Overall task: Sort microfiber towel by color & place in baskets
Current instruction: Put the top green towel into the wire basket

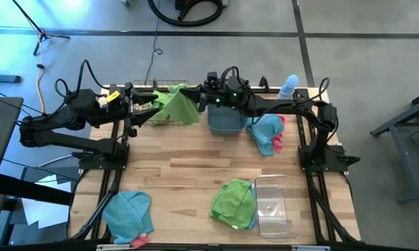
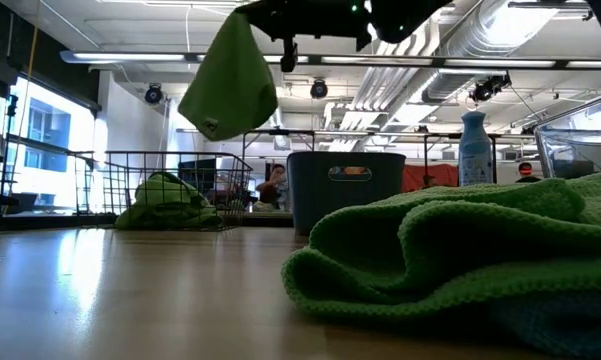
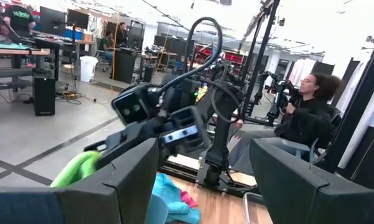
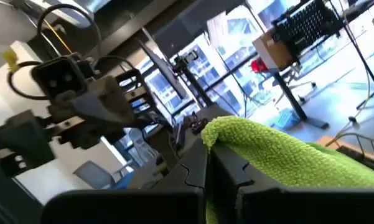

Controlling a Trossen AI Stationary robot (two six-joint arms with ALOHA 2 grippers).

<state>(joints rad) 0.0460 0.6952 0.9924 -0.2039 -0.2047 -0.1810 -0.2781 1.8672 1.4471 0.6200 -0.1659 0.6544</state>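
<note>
My right gripper (image 1: 195, 100) reaches across the far side of the table and is shut on a lime green towel (image 1: 181, 106). In the low view that towel (image 2: 230, 80) hangs in the air above the copper wire basket (image 2: 170, 185), where another green towel (image 2: 165, 205) lies inside. The grey-blue tub (image 1: 226, 122) stands beside the wire basket. My left gripper (image 1: 134, 108) hovers open at the wire basket's left end. Blue and pink towels (image 1: 268, 132) lie right of the tub. A green-on-blue pile (image 1: 233, 202) sits beside the clear bin (image 1: 275, 202). My right gripper pinches the green towel's upper bunched edge (image 4: 236, 134) between its two fingers; one layer or several, I cannot tell. The fingers (image 4: 227, 165) come roughly level from the table's right. The towel hangs slack below them, lifted clear of the basket and the table.
A pale blue spray bottle (image 1: 287, 87) stands at the far edge, right of the tub. A blue towel with a pink one (image 1: 129, 213) lies at the near left corner. Bare wood (image 1: 188, 160) spans the table's middle. A person (image 3: 308, 112) sits beyond the table.
</note>
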